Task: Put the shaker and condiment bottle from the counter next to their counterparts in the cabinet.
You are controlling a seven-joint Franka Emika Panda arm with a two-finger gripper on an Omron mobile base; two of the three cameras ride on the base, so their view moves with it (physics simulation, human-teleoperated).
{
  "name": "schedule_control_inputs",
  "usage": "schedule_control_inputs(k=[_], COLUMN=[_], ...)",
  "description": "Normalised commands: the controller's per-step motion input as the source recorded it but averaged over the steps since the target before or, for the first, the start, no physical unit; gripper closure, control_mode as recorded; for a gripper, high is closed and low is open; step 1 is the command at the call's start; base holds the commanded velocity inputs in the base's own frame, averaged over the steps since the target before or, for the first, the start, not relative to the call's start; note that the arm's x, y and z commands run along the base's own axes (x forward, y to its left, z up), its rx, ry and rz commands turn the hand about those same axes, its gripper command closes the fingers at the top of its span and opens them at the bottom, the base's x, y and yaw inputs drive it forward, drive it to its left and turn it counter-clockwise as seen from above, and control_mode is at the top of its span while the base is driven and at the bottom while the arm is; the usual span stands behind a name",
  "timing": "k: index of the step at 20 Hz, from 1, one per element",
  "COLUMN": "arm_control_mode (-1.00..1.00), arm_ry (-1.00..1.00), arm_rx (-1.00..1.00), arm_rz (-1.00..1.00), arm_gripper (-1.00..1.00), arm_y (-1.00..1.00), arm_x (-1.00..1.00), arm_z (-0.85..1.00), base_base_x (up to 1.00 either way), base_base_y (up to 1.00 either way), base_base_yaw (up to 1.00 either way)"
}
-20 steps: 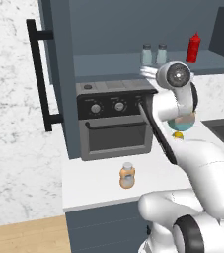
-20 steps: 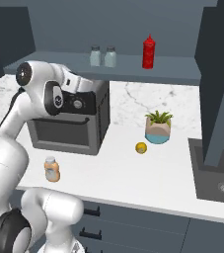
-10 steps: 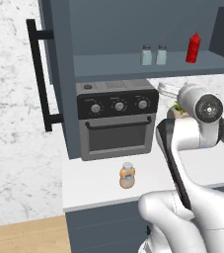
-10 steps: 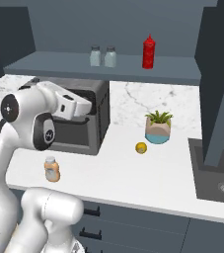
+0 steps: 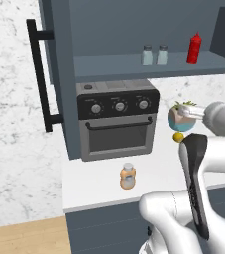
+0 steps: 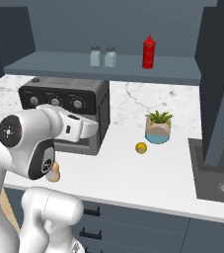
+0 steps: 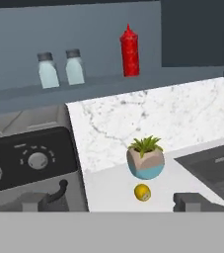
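Two identical pale shakers (image 5: 147,55) (image 5: 162,54) stand side by side on the cabinet shelf (image 5: 134,67), and show again (image 6: 95,56) (image 7: 47,70). To their right on the shelf is the red squeeze bottle (image 5: 195,48) (image 6: 148,51) (image 7: 129,51). The orange condiment bottle (image 5: 127,176) stands on the counter (image 5: 99,191) in front of the toaster oven. My gripper (image 5: 187,112) (image 6: 94,127) (image 7: 121,193) hangs open and holds nothing, below the shelf and right of the oven, far from the bottle.
A black-fronted toaster oven (image 5: 116,119) (image 6: 64,106) sits under the shelf. A potted plant (image 6: 158,127) (image 7: 145,158) and a lemon (image 6: 141,147) (image 7: 142,192) lie on the counter to the right, with a sink (image 6: 222,173) beyond. The cabinet door (image 5: 59,74) stands open at left.
My hand has dropped from shelf height and pulled back toward the counter, staying open. Both shakers and the bottles have kept their places.
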Motion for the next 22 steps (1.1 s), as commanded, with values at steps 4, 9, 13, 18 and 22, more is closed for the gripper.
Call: schedule_control_inputs(k=[4, 9, 13, 18, 22], arm_control_mode=[-1.0, -1.0, -1.0, -1.0, -1.0], arm_ry=[0.0, 0.0, 0.0, -0.01, 0.0], arm_rx=[-0.24, -0.23, -0.19, -0.11, 0.0], arm_rz=[0.14, 0.18, 0.29, 0.36, 0.32], arm_gripper=[-1.0, -1.0, -1.0, -1.0, -1.0], arm_y=[0.0, 0.0, -0.02, -0.05, -0.08], arm_x=[-0.04, 0.0, 0.13, 0.48, 0.51], arm_z=[-1.0, -1.0, -1.0, -1.0, -0.59], base_base_x=[0.0, 0.0, 0.0, 0.0, 0.0], base_base_y=[0.0, 0.0, 0.0, 0.0, 0.0], base_base_yaw=[0.0, 0.0, 0.0, 0.0, 0.0])
